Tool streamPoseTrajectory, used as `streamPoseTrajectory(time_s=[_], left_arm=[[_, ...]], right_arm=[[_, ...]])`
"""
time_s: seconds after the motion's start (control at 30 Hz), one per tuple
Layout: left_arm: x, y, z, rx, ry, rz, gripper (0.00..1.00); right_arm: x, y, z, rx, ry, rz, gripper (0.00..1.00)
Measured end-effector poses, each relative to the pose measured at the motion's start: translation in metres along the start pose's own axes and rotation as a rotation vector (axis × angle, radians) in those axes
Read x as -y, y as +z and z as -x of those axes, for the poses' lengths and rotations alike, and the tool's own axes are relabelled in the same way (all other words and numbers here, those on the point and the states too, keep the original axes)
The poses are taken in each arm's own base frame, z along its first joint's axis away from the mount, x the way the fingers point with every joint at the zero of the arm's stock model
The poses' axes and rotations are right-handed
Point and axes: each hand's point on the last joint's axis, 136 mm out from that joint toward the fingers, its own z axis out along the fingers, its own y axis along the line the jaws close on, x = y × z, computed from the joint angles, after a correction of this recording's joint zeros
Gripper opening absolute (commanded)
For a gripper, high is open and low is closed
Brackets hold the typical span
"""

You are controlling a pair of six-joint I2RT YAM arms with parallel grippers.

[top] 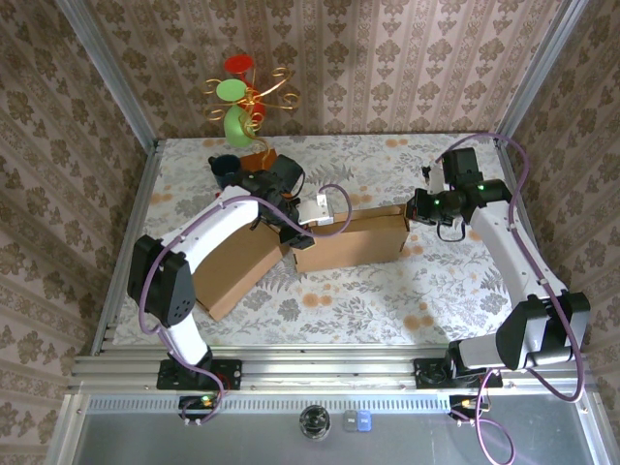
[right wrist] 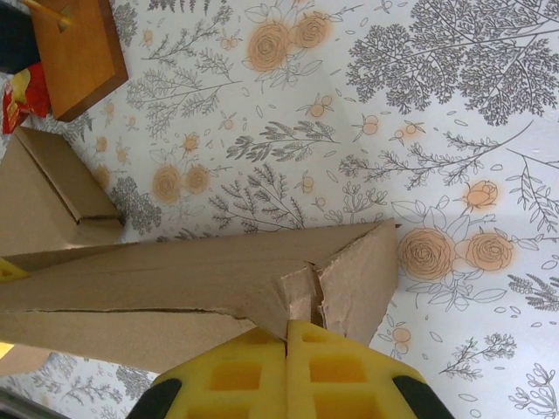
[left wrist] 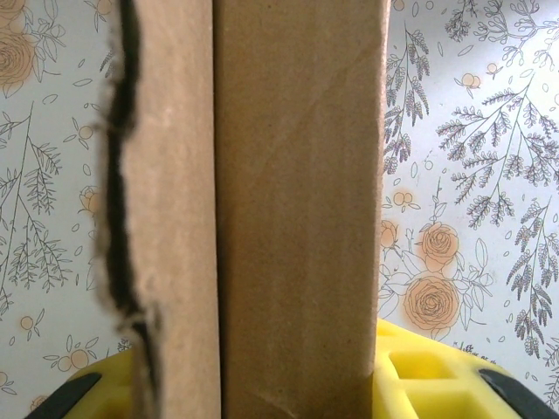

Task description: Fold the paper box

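- Cardboard of the paper box (top: 351, 242) is plain brown and creased, with ragged, torn flap edges.
- It lies mid-table (top: 387, 295), long axis running left to right, its left panel slanting toward the near left corner.
- Left gripper (top: 294, 232) straddles a wall, fingers (left wrist: 419, 375) pressed against both sides.
- Right gripper (top: 418, 208) is closed, pinching the box's right-end corner.

Bright even light, soft shadows

1 paper box (top: 354, 240), L tool (top: 289, 232) + R tool (top: 417, 207) = 2, 1 wire ornament (top: 247, 97)
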Motion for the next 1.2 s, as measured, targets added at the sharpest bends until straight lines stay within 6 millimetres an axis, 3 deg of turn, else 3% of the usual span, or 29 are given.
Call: streamPoseTrajectory(time_s=[0.6, 1.2], left_arm=[[-0.001, 0.000, 0.004, 0.006, 0.008, 0.002, 0.33], [-0.010, 0.006, 0.010, 0.002, 0.000, 0.000, 0.35]], right_arm=[[-0.002, -0.007, 0.001, -0.003, 0.158, -0.010, 0.00], [0.010, -0.003, -0.007, 0.116, 0.118, 0.006, 0.00]])
